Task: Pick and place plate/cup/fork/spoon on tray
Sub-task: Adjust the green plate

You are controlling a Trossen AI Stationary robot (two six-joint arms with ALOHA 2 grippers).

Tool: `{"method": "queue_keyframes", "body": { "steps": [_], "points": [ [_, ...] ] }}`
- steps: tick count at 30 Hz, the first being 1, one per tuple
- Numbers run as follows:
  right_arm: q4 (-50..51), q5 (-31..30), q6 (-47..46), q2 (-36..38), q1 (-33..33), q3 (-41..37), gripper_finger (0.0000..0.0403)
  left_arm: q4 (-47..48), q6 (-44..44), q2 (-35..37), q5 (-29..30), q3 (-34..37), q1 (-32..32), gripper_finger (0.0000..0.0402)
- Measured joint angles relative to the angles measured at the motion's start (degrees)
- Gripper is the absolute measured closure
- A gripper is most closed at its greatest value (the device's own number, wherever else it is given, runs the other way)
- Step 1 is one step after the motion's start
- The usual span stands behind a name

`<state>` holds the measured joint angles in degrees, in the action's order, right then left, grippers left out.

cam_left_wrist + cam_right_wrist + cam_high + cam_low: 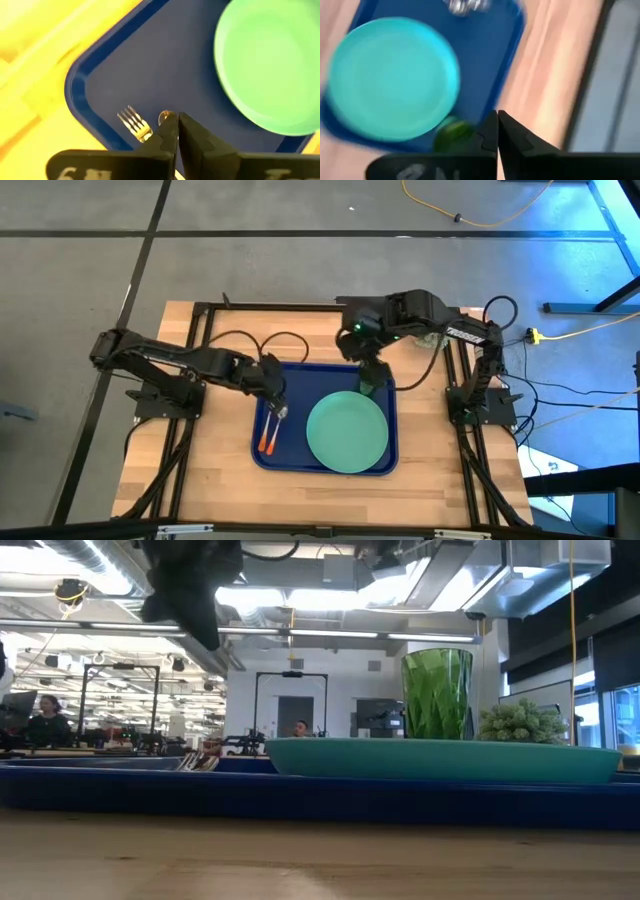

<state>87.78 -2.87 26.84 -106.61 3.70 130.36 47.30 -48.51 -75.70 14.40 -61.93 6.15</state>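
The dark-blue tray (290, 455) lies at the table's middle. The mint-green plate (347, 432) lies flat in its right half. The dark-green cup (372, 388) stands upright in the tray's far right corner, behind the plate in the low view (437, 693). The fork (132, 121) and the spoon (164, 117) lie side by side on the tray's left part, orange handles (266, 443) toward the near edge. My left gripper (278, 404) is shut and empty above them, raised clear in the low view (190, 610). My right gripper (372, 370) is shut and empty high above the cup (451, 134).
A spiky pale-green ball plant (522, 723) stands beyond the tray at the far right. Black frame rails (200, 330) run along the table's sides. Bare wood lies near the front edge (320, 500). People sit in the room behind (45, 720).
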Motion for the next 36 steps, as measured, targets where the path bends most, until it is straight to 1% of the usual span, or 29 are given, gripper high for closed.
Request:
{"method": "queue_keyframes", "body": {
  "steps": [1, 3, 4, 7, 10, 13, 15, 18, 21, 25, 28, 30, 34, 36],
  "points": [
    [2.4, 0.0, -3.7, 0.0, -0.2, -0.1, 0.0399, -0.2, 2.2, 0.3, -0.7, 0.0, -0.5, 0.0398],
    [2.0, 0.2, -11.3, 0.0, -0.9, -1.7, 0.0399, 0.1, 6.1, 0.7, -2.8, 0.0, -1.6, 0.0398],
    [1.9, 1.6, -13.8, 0.4, -1.2, -3.0, 0.0399, 0.1, 7.5, 0.8, -3.5, 0.0, -2.0, 0.0399],
    [2.2, 9.5, -18.0, 1.6, -2.7, -6.8, 0.0400, 0.0, 11.5, 0.8, -4.8, 0.0, -3.3, 0.0400],
    [2.4, 10.4, -24.0, 3.4, -4.6, -12.6, 0.0400, -0.2, 16.1, 1.3, -5.2, 0.0, -4.2, 0.0401],
    [2.3, 11.7, -28.9, 5.7, -6.1, -19.9, 0.0401, -0.2, 20.6, 1.6, -9.1, 0.0, -5.0, 0.0401],
    [2.3, 13.1, -33.5, 7.8, -7.1, -24.9, 0.0401, -0.5, 22.1, 1.7, -10.3, 0.0, -5.5, 0.0401],
    [1.6, 13.9, -39.9, 10.2, -8.5, -33.4, 0.0401, -0.4, 23.8, 1.7, -11.1, 0.0, -5.9, 0.0401],
    [-1.3, 14.3, -45.6, 12.3, -9.7, -41.4, 0.0401, -0.4, 25.1, 1.7, -11.3, 0.0, -6.6, 0.0401],
    [-10.1, 15.5, -50.8, 13.0, -11.1, -50.7, 0.0401, -0.5, 25.2, 1.7, -12.6, 0.0, -7.7, 0.0401],
    [-15.3, 16.1, -52.4, 13.0, -11.9, -56.5, 0.0401, -0.4, 25.3, 1.6, -12.7, 0.0, -8.2, 0.0401],
    [-18.1, 17.9, -54.2, 13.0, -12.3, -60.1, 0.0401, -0.4, 25.3, 1.6, -13.3, 0.0, -8.2, 0.0401],
    [-19.9, 18.9, -56.5, 13.0, -13.3, -65.4, 0.0401, -0.4, 25.2, 1.6, -14.5, 0.0, -8.2, 0.0401],
    [-22.7, 20.8, -57.8, 13.0, -13.4, -68.1, 0.0401, -0.4, 25.1, 1.6, -14.8, 0.0, -8.2, 0.0401]
  ]
}}
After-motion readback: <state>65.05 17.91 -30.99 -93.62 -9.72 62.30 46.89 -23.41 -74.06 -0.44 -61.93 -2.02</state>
